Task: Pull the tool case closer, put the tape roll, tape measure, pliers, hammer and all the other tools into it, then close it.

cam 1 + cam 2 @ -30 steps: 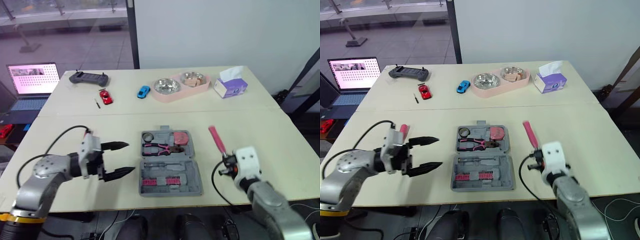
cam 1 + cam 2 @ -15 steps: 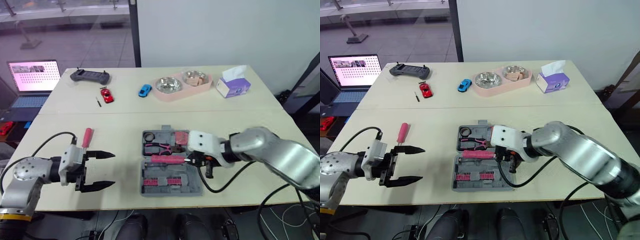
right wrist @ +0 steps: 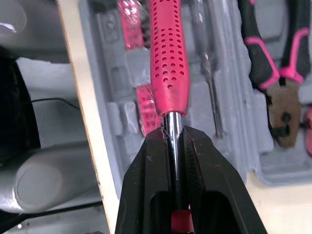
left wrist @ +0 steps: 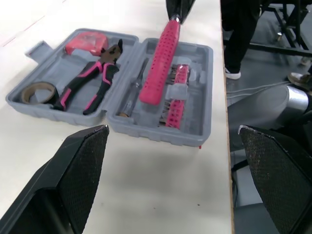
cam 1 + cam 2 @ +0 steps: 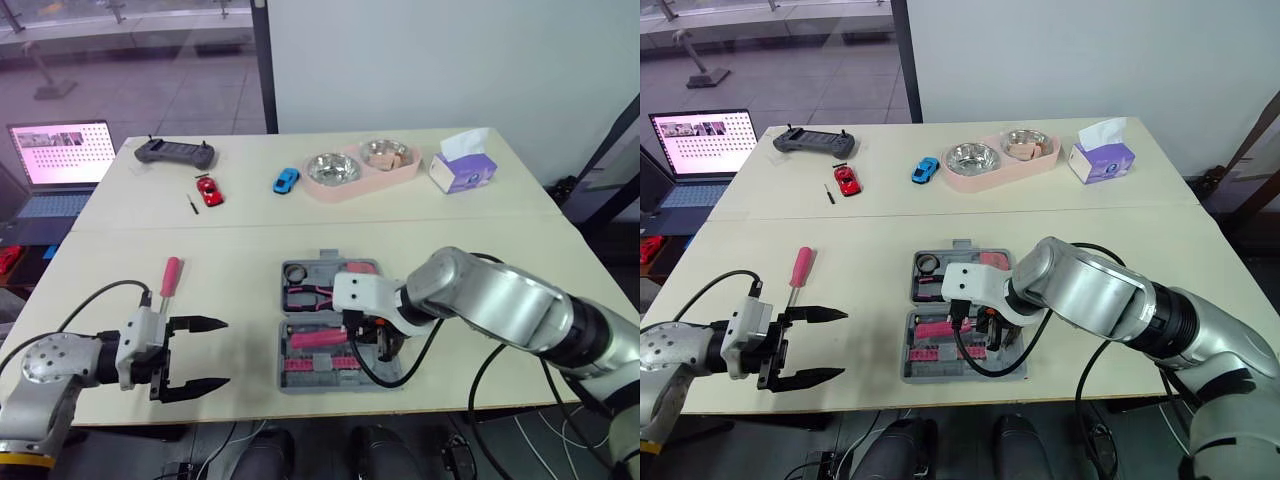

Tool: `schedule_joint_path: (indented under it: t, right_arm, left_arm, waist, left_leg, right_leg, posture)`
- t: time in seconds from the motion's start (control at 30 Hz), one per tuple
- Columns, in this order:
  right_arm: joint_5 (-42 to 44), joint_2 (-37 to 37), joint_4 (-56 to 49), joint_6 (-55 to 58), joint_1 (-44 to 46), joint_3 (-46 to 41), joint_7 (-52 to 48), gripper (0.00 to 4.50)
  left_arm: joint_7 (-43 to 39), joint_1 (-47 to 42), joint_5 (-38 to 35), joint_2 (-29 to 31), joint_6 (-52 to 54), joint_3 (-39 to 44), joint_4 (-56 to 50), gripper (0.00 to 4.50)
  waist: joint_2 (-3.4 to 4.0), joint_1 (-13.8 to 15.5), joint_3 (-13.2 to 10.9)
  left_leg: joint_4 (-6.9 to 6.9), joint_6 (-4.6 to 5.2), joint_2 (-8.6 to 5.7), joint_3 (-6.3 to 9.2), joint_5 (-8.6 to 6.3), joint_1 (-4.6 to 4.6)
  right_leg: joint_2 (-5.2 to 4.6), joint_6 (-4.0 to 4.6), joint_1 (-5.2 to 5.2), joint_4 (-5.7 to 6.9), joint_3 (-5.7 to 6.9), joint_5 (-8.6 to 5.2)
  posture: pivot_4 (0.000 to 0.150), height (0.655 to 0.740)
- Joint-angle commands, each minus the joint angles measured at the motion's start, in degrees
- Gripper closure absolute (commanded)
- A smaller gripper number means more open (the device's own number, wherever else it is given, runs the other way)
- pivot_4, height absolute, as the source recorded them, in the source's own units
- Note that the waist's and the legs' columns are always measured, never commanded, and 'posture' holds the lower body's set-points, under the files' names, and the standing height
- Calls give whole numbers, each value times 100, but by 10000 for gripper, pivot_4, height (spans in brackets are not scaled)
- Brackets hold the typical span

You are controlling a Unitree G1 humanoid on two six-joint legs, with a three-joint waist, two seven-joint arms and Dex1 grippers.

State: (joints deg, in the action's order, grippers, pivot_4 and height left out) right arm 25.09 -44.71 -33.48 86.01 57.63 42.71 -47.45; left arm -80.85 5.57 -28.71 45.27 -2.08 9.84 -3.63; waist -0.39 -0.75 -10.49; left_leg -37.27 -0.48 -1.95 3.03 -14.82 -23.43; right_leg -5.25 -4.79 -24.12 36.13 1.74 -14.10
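On the cream table (image 5: 250, 260), an open grey plastic tool case (image 4: 202, 63), with a hammer (image 3: 168, 63) held over its near half.

Tool case laid flat toward the table's near edge, between the two arms. Right gripper (image 3: 173, 131) clamped tight on the bare metal shaft of the hammer, the pink dotted handle stretched along the case's near half beside a row of pink bits (image 4: 175, 95); seated in its slot or just above it, cannot tell. Left gripper (image 5: 215, 352) well to the left of the case, fingers spread wide, nothing between them, over bare tabletop. Pink-handled screwdriver (image 5: 168, 278) loose on the table just beyond the left gripper, outside the case. In the case's far half: black-and-pink pliers (image 4: 92, 80) in the middle, red tape measure (image 4: 87, 43) at the right end, brownish tape roll (image 4: 36, 91) at the left end.
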Motion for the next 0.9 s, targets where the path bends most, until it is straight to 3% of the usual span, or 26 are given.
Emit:
schedule_joint_path:
  t: [0.03,0.9]
  right_arm:
    - [10,152,-7,106,341,64,134,44158]
    - [-111,577,426,-279,-13,670,633,44158]
  left_arm:
    - [75,54,-78,-46,-59,59,-233,0]
    - [270,115,-71,-134,65,-43,-460,0]
  waist:
    - [0,-1,0]
    - [-1,-15,2]
  left_leg:
    - [0,0,0,0,0,0]
    - [1,-5,-11,0,3,1]
  right_leg:
    - [0,0,-1,0,0,0]
    - [-4,-4,-2,7,1,4]
  posture:
    - [1500,7400]
    - [1500,7400]
